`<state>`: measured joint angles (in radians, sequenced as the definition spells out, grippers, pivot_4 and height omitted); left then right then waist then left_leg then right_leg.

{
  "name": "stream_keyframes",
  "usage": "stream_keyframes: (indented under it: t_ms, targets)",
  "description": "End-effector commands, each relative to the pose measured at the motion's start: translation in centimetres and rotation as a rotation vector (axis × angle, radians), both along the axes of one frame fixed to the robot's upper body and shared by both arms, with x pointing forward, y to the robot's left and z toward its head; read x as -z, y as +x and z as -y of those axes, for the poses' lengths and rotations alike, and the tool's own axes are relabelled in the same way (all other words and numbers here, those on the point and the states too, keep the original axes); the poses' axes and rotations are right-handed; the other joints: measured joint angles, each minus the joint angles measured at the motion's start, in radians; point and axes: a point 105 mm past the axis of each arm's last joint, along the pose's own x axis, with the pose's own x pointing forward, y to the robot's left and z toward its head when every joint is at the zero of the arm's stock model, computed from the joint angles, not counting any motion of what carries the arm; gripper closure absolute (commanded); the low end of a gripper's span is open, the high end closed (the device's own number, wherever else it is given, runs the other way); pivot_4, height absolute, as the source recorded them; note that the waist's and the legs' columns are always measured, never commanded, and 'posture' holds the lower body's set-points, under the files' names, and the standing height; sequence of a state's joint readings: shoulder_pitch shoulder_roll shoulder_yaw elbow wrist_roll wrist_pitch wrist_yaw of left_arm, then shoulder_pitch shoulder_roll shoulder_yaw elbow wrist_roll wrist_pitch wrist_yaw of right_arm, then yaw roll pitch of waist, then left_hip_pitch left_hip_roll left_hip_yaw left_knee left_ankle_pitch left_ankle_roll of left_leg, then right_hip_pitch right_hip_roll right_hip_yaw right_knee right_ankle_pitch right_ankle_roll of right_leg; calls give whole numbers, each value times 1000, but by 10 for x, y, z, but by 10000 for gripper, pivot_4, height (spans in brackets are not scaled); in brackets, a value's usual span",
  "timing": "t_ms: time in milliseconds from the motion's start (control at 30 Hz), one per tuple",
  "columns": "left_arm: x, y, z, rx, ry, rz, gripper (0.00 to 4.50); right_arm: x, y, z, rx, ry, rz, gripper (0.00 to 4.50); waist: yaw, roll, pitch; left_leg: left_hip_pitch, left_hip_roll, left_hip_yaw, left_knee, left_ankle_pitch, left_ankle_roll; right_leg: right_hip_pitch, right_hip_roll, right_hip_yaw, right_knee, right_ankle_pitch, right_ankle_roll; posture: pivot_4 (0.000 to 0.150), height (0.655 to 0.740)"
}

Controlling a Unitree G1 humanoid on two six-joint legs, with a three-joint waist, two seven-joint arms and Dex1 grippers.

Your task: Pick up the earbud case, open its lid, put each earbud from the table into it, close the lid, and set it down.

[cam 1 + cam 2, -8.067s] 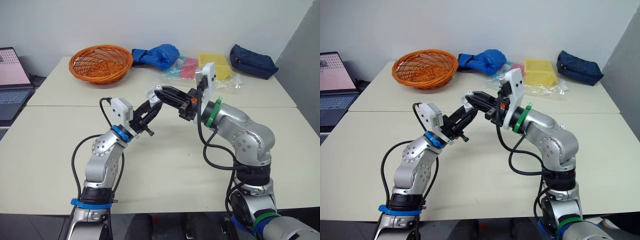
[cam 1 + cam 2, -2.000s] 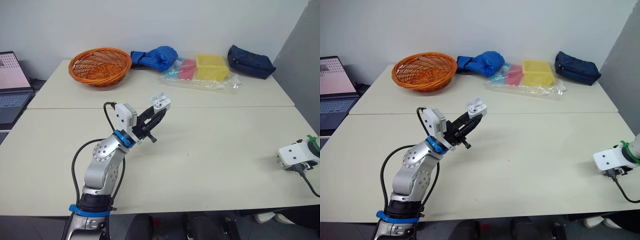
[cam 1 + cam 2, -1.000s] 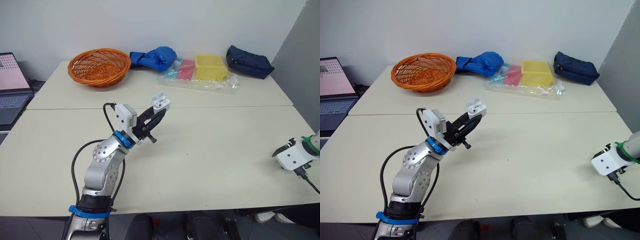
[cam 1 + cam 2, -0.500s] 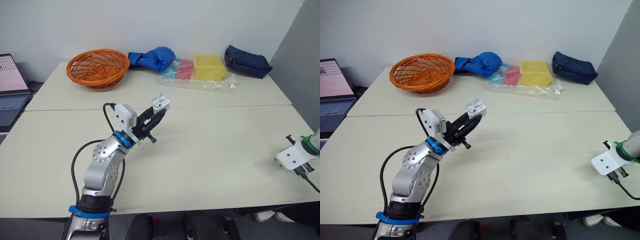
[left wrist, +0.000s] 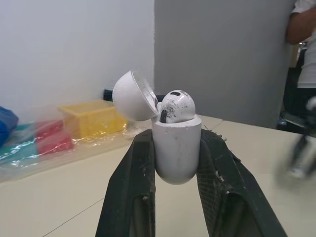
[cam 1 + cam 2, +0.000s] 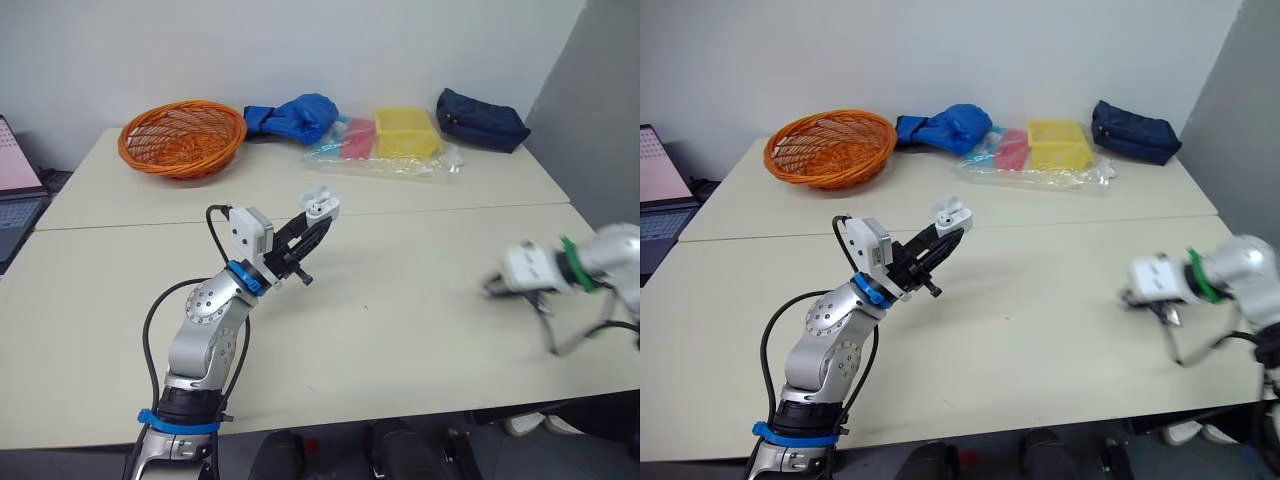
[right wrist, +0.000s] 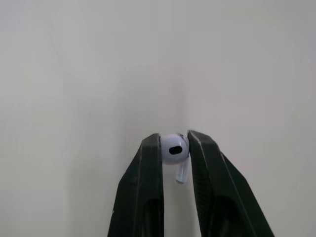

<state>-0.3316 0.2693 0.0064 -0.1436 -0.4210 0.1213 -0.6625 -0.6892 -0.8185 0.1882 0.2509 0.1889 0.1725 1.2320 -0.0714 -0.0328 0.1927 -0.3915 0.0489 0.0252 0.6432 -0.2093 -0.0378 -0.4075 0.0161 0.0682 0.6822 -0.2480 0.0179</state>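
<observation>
The right gripper [image 7: 174, 142] is over the near right part of the table [image 6: 400, 330]. Its two black fingers are pinched almost together on a white earbud [image 7: 175, 151], gripped by its head, with the stem lying between the fingers. Farther in, the left gripper [image 5: 176, 140] is raised above the middle of the table and clamped narrowly on the sides of the white earbud case [image 5: 176, 158]. The case's lid [image 5: 133, 96] is tipped open and a second earbud [image 5: 177, 106] sits in it. The two grippers are well apart. Along the far edge lie an orange basket [image 6: 182, 137], a blue bundle [image 6: 295, 113], a yellow box [image 6: 404, 132] on a clear plastic bag [image 6: 345, 150], and a navy pouch [image 6: 482, 118].
</observation>
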Motion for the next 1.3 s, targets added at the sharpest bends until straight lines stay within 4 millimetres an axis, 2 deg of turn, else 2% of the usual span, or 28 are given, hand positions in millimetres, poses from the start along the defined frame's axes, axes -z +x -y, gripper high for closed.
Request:
stream_keyframes:
  t_ms: [33, 67, 200, 267, 333, 433, 667, 1067, 1300]
  targets:
    - [-13, 0, -1, -1, -12, 60, 37574, -75, 1, -47, 148, 414, -21, 41114, 1, 1, 0, -1, 0, -1, 0, 0, 0, -2, 0, -1, 2, 0, 0, 1500, 7400]
    - [-14, 0, 0, -1, -12, 61, 37574, -80, -1, -52, 168, 444, -26, 41114, 9, 1, 0, -4, -1, -1, 0, 0, -1, -3, 1, -4, 2, 0, 0, 1500, 7400]
    - [-16, 2, 0, -2, -20, 65, 37574, -106, -14, -95, 190, 766, -66, 41114, 40, 0, -1, -10, -1, -2, 0, 0, 0, -4, 2, -9, -4, -2, -1, 1500, 7400]
    - [-16, 3, 1, 4, -17, 70, 37574, -105, -21, -105, 196, 784, -29, 41114, 42, 0, -1, -15, -2, 1, 0, 0, 1, -9, 0, -6, -4, -2, 1, 1500, 7400]
    - [-16, 3, 1, 10, -12, 73, 37574, -100, -23, -110, 215, 800, -24, 41114, 47, 0, -1, -26, -2, 0, 2, 0, 1, -18, -1, -7, -4, -1, 3, 1500, 7400]
    - [-18, 3, 1, 17, -18, 77, 37574, -107, -26, -122, 201, 862, -36, 41114, 43, 0, -1, -27, -3, 2, 2, -1, 3, -19, -2, -7, -6, 1, 2, 1500, 7400]
    - [-20, 3, 3, 31, -20, 84, 37574, -112, -30, -135, 163, 904, -61, 41114, 39, 0, -1, -25, -2, 1, 2, -2, 4, -19, 1, -7, -4, -2, 6, 1500, 7400]
    - [-21, 2, 5, 45, -21, 89, 37574, -102, -27, -154, 139, 858, -57, 41114, 37, 0, -1, -25, -2, 2, 2, -2, 4, -19, 1, -7, -4, -1, 5, 1500, 7400]
    - [-23, 1, 6, 47, -20, 94, 37574, -96, -21, -155, 153, 833, -40, 41114, 38, 0, -1, -25, -2, 2, 2, -2, 4, -19, 1, -7, -5, -1, 5, 1500, 7400]
